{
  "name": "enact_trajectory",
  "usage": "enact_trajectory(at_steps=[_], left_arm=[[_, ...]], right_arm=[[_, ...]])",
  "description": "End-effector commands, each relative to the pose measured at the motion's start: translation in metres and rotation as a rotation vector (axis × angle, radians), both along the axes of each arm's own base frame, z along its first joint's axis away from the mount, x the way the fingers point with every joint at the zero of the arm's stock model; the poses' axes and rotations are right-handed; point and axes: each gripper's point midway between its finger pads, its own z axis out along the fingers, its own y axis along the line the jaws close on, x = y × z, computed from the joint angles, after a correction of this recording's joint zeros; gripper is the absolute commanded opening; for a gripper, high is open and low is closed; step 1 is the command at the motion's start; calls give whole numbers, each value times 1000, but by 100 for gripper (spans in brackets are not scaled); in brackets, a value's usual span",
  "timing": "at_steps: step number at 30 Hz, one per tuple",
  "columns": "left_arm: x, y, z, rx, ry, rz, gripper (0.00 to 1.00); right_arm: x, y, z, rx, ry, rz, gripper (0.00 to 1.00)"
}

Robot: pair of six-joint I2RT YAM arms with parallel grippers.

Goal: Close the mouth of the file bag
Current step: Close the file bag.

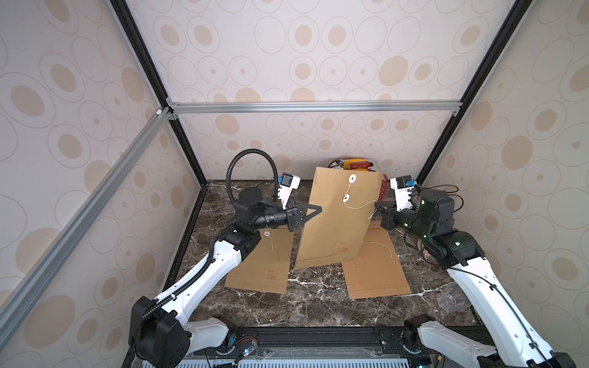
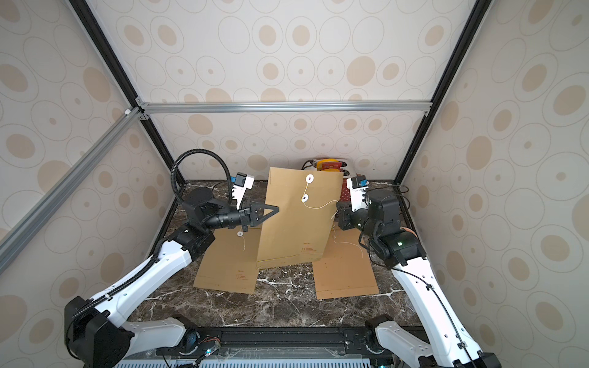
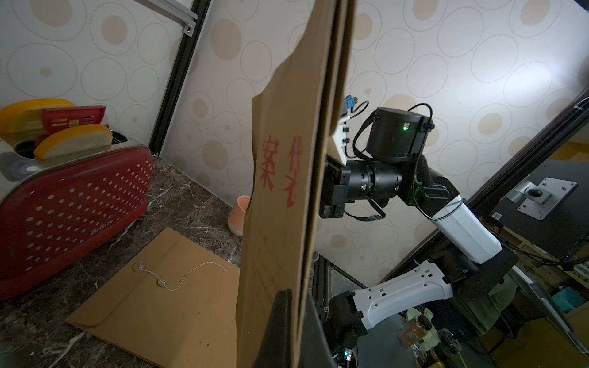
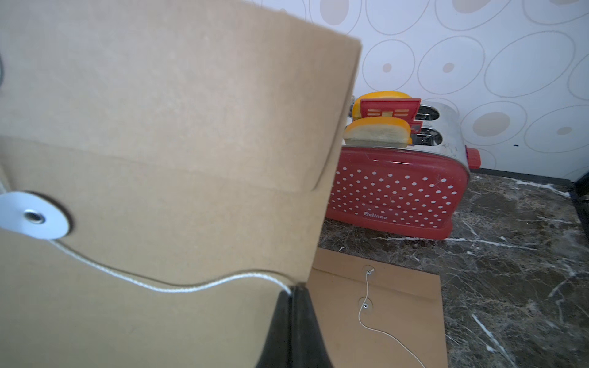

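Observation:
A brown file bag point(image 1: 334, 229) point(image 2: 296, 229) stands upright at mid-table, its flap folded down over the front. Two white discs show on it, the upper disc point(image 1: 352, 178) on the flap and the lower disc point(image 1: 347, 198) point(image 4: 35, 216) below. A white string point(image 1: 360, 206) point(image 2: 322, 205) point(image 4: 191, 288) runs from the lower disc to my right gripper point(image 1: 377, 205) point(image 2: 338, 207) point(image 4: 291, 291), which is shut on it at the bag's right edge. My left gripper point(image 1: 318, 209) point(image 2: 275, 209) point(image 3: 294, 296) is shut on the bag's left edge point(image 3: 280, 175).
Two more file bags lie flat, one at the left point(image 1: 264, 264) and one at the right point(image 1: 376, 270) point(image 4: 382, 302). A red toaster point(image 1: 357, 165) point(image 3: 73, 204) point(image 4: 395, 188) with toast stands at the back wall. A pink cup point(image 3: 239, 216) stands near the right wall, a clear cup point(image 1: 451, 298) at front right.

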Motion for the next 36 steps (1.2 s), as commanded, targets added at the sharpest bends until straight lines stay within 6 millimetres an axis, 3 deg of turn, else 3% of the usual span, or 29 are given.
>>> enact_trajectory(at_steps=[1,17,28,36], left_arm=[[-3,0,16,-13,-64,-2,0],[-3,-1,15,-11,-62,-1,0],[2,-2,7,24,-50,16,0],[3,-4,-1,56,-50,18,0]], right_arm=[[2,-10,6,-38,-6,-22,0],[12,-22,15,-56,-15,-56,0],[-1,-14,46,-45,-76,11,0],[4,3,65,-9,-94,86,0]])
